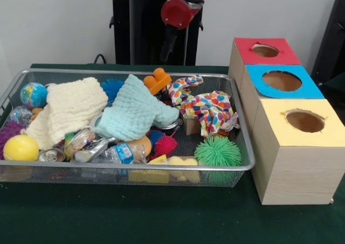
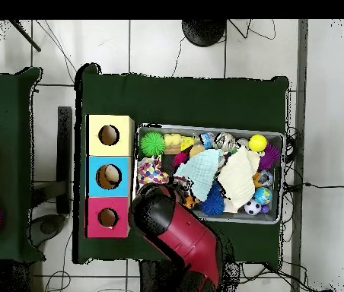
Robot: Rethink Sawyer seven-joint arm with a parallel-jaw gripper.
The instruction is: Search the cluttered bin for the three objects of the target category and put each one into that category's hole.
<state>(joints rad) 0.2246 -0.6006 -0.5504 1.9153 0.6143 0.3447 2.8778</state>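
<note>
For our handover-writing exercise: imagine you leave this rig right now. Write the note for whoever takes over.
Gripper: raised above the bin's far side, nothing seen in it; open or shut cannot be told.
Bin: packed with cloths, such as the cream cloth, and balls, such as the green spiky ball, plus cans and blocks.
Red box, blue box and yellow box: in a row beside the bin, holes up.
Done: unclear; something pale shows in the blue box's hole from overhead.
Left: find the category's items and drop them in.
</note>
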